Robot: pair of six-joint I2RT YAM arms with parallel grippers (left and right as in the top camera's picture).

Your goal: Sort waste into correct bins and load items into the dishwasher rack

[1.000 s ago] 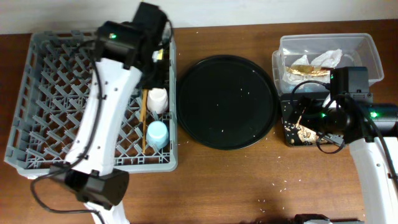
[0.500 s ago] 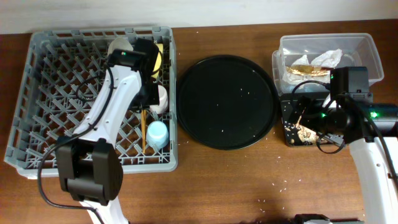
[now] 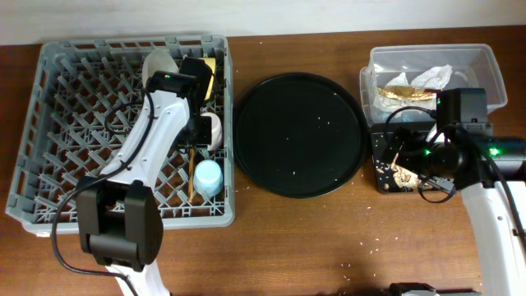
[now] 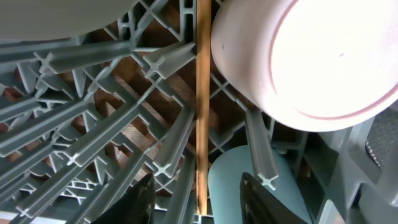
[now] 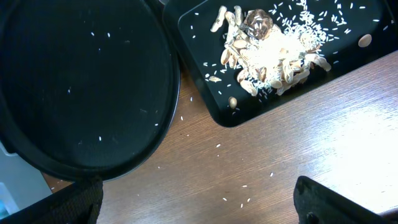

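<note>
My left gripper [image 4: 200, 202] is open and empty, low over the grey dishwasher rack [image 3: 82, 140]. The wooden chopsticks [image 4: 202, 106] lie in the rack and run between its fingers. The pink cup [image 4: 311, 62] and light-blue cup [image 4: 230, 186] sit beside them. The pale plate [image 3: 159, 64] and yellow bowl [image 3: 209, 78] stand at the rack's back. My right gripper [image 5: 199, 205] is open over bare table beside the black rectangular tray [image 5: 211, 106], which holds food scraps [image 5: 270, 50] with rice. The clear tub [image 3: 485, 66] holds the napkin [image 3: 434, 76] and wrapper [image 3: 405, 92].
The large round black tray [image 3: 300, 136] lies between the rack and the bins, with a few rice grains on it. Loose rice grains are scattered on the wooden table [image 5: 280, 162] in front of the rectangular tray.
My left arm has drawn back from the rack's far corner toward the cups, uncovering the plate and yellow bowl. The right arm has not moved.
</note>
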